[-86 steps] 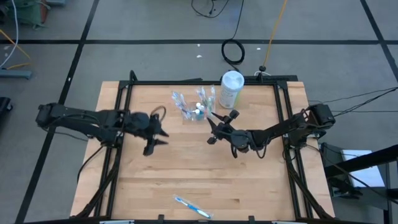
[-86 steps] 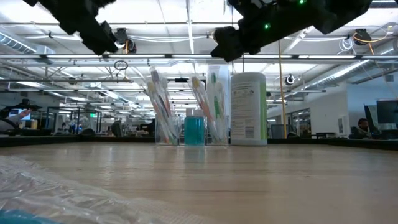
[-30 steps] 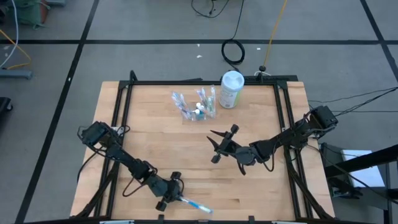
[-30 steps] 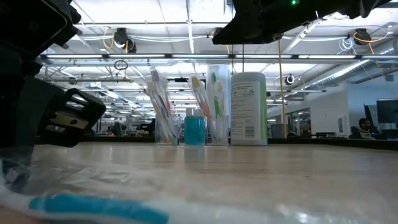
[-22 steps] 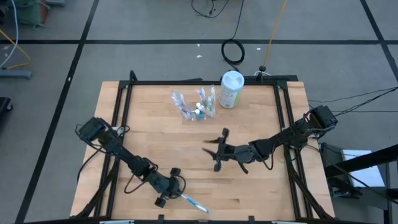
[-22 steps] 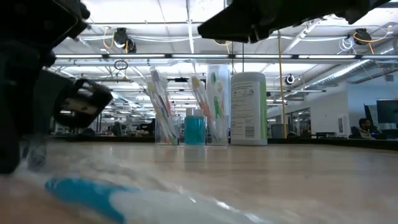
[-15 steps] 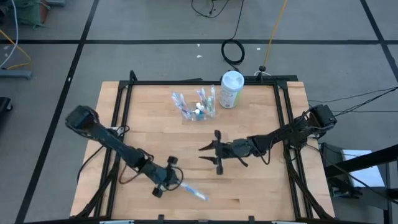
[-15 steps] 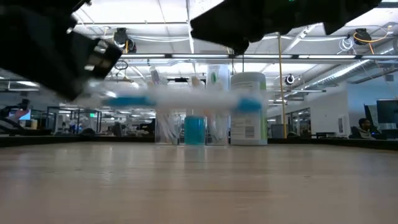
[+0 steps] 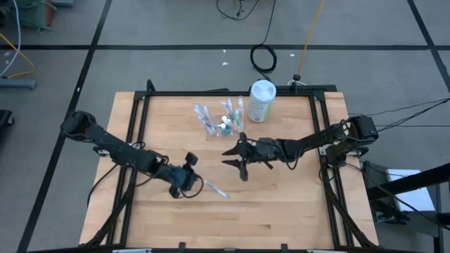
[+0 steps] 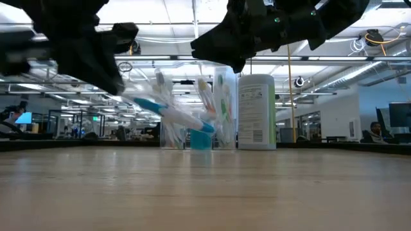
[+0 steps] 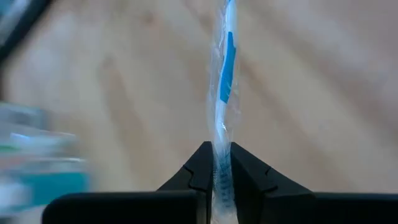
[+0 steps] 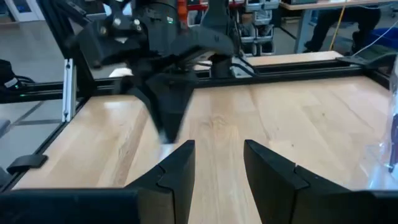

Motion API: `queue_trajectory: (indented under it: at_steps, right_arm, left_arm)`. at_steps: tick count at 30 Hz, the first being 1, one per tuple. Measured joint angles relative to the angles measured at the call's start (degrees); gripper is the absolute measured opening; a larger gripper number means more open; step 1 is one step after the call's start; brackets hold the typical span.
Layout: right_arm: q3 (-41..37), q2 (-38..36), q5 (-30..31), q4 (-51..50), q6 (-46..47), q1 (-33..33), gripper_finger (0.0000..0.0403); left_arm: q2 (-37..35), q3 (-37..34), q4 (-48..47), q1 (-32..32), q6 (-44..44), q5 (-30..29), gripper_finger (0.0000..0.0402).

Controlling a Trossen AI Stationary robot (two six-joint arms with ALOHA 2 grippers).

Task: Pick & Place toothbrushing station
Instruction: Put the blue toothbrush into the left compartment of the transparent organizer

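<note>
My left gripper [image 9: 197,183] hangs above the table's middle left, shut on a blue-and-white toothbrush [image 9: 215,190] in a clear wrapper, seen up close in its wrist view as the toothbrush [image 11: 225,74]. My right gripper [image 9: 230,156] hovers open just right of centre, nothing between its fingers [image 12: 177,168]. At the far middle stand the clear cups [image 9: 219,119] packed with pastel toothbrushes, a small teal bottle [image 10: 200,135] between them. My left gripper pinches one end of the wrapped toothbrush [image 11: 219,158] between its two fingers. The brush runs straight out ahead of the fingers, which slant down from the table's left. It hangs clear of the table, its free end [image 10: 202,127] lower than the held end.
A tall white-and-green canister [image 9: 261,100] stands right of the cups at the far edge. Black frame rails [image 9: 133,140] run along the table's left and right sides. Bare wood [image 9: 281,211] spreads over the near half.
My left gripper has risen from the near edge and moved toward the table's far side, rolling as it went; the toothbrush has come up off the table and hangs clear. My right gripper has swung toward the table's left and far side and turned.
</note>
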Motion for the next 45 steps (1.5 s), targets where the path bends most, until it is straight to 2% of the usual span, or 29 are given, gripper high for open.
queue_trajectory:
  at_steps: [6, 10, 15, 17, 22, 32, 37, 41, 45]
  right_arm:
    - [0.6, 0.0, -0.1, -2.0, -1.4, -0.1, 0.013]
    - [0.6, 0.0, -0.1, -5.1, 2.3, -1.0, 0.013]
    - [0.6, 2.4, 0.0, -4.1, 8.3, -2.3, 0.013]
    - [0.6, 3.8, -0.9, -1.1, 8.9, -2.6, 0.013]
    - [0.8, 7.1, -7.6, 5.3, 11.0, -3.3, 0.013]
    - [8.3, 13.8, -10.5, 1.1, 12.4, -4.1, 0.013]
    - [8.9, 14.3, -10.5, 0.2, 10.2, -4.2, 0.0128]
    - [8.9, 14.2, -10.6, -0.3, 8.9, -4.3, 0.0108]
    - [8.9, 14.0, -12.4, -0.2, 8.4, -4.7, 0.0064]
  left_arm:
    - [0.2, 0.0, 0.3, 3.4, 27.8, -6.0, 0.0036]
    - [0.2, 0.0, 2.5, 4.2, 43.5, -9.4, 0.0036]
    - [0.6, 0.1, 9.8, 4.3, 52.8, -15.4, 0.0037]
    - [0.7, 0.1, 11.6, 4.6, 55.0, -15.7, 0.0037]
    - [0.8, 0.1, 11.5, 5.5, 57.6, -15.8, 0.0037]
    - [0.8, 0.1, 13.5, 5.9, 60.7, -15.8, 0.0037]
    - [0.8, 0.1, 13.6, 5.7, 60.5, -15.8, 0.0037]
    - [0.8, 0.1, 13.6, 5.7, 59.3, -15.8, 0.0037]
    - [0.8, 0.1, 13.7, 5.7, 56.9, -15.8, 0.0037]
